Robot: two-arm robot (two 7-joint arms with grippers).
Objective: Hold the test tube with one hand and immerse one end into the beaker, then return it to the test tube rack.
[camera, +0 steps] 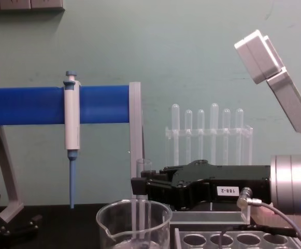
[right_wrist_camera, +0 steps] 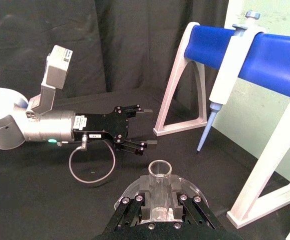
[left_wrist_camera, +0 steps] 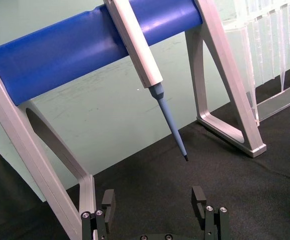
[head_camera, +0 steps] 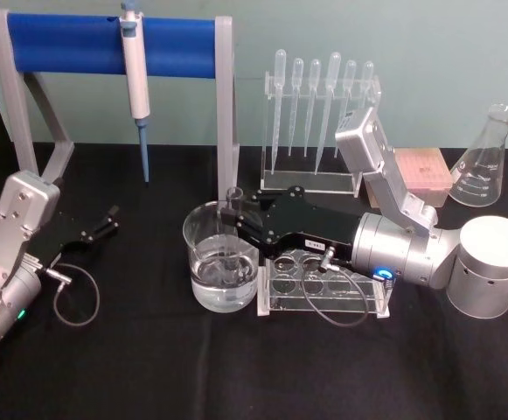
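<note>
The beaker (head_camera: pixel 221 262) stands at mid-table with clear liquid in its lower half. The test tube (head_camera: pixel 233 203) is upright, its lower end down inside the beaker and its open rim above. My right gripper (head_camera: pixel 233 216) reaches in from the right and is shut on the tube just below the rim. From the side, the test tube (camera: pixel 143 168) drops past the right gripper (camera: pixel 140 185) into the beaker (camera: pixel 133 218). In the right wrist view the right gripper (right_wrist_camera: pixel 159 202) clamps the test tube (right_wrist_camera: pixel 159 172). My left gripper (head_camera: pixel 105 224) rests open at the left, holding nothing.
A clear rack with round holes (head_camera: pixel 323 284) lies right of the beaker, under my right arm. Behind are a blue-bar stand (head_camera: pixel 105 44) with a white-and-blue pipette (head_camera: pixel 135 74), a pipette rack (head_camera: pixel 319 122), a pink box (head_camera: pixel 424 171) and a conical flask (head_camera: pixel 485 162).
</note>
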